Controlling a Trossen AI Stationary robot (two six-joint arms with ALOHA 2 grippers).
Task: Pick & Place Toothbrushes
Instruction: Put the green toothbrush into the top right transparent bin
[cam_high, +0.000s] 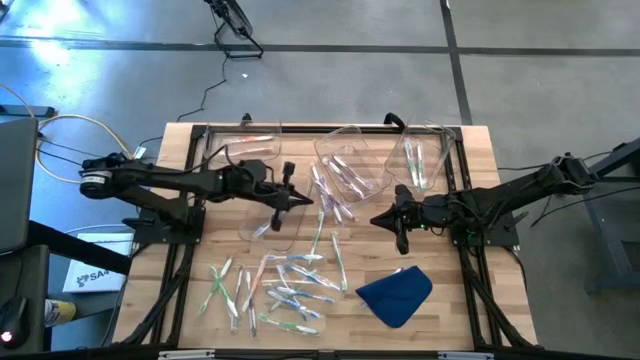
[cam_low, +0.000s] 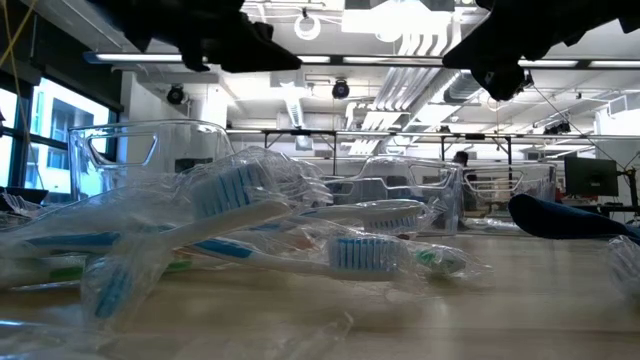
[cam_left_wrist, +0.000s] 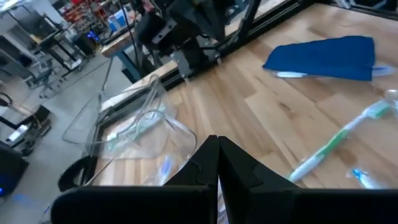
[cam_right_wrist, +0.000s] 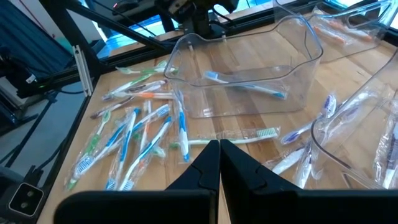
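Note:
Many toothbrushes (cam_high: 280, 290) in clear wrappers lie scattered on the near part of the wooden table; the right wrist view shows the same pile of toothbrushes (cam_right_wrist: 134, 134). My left gripper (cam_high: 307, 200) is shut and hovers above the right rim of a clear bin (cam_high: 268, 218), in which one blue toothbrush (cam_right_wrist: 245, 84) lies. The left gripper (cam_left_wrist: 217, 152) has nothing between its fingers. My right gripper (cam_high: 378, 221) is also shut and empty, and hangs above bare table right of centre. In its own view the right gripper (cam_right_wrist: 219, 152) points toward the bin.
Three more clear bins stand along the far side: one at the left (cam_high: 250, 150), one in the middle (cam_high: 350, 160) and one at the right (cam_high: 425, 158), each with brushes inside. A blue cloth (cam_high: 395, 295) lies near the front right. A green toothbrush (cam_left_wrist: 336, 140) lies by itself.

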